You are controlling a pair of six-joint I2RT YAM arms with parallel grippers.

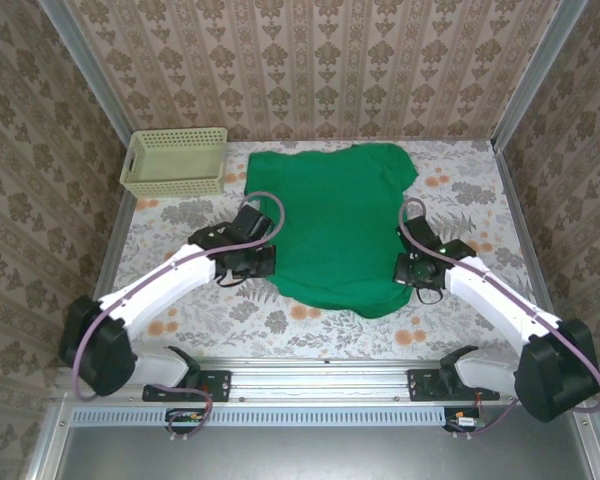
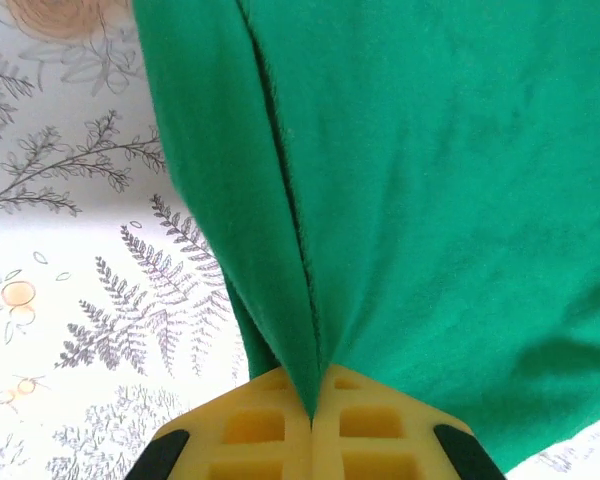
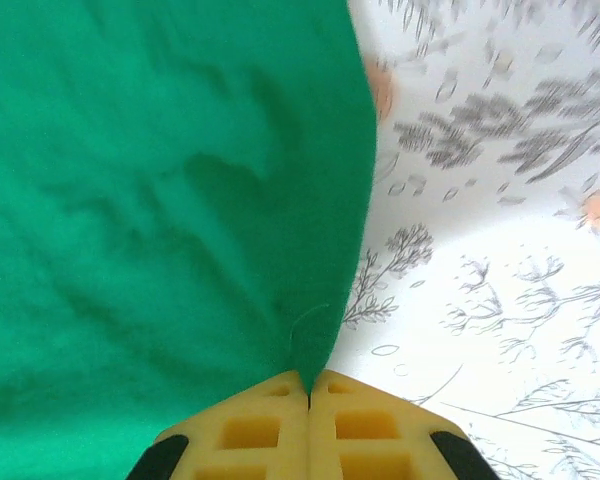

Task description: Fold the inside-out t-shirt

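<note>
The inside-out t-shirt [image 1: 332, 220] is bright green and is spread out in the middle of the floral table with its front part held up, collar end toward the back wall. My left gripper [image 1: 264, 262] sits at its left edge and is shut on that edge. In the left wrist view the yellow fingers [image 2: 252, 430] pinch a seamed fold of the t-shirt [image 2: 430, 180]. My right gripper [image 1: 408, 268] sits at the shirt's right edge, also shut. The right wrist view shows its yellow fingers [image 3: 372, 435] closed on the edge of the t-shirt [image 3: 160, 200].
A pale yellow-green basket [image 1: 176, 160] stands at the back left corner beside the shirt. Patterned walls close in the table on three sides. The floral tablecloth [image 1: 180, 320] is bare at the front left and right of the shirt.
</note>
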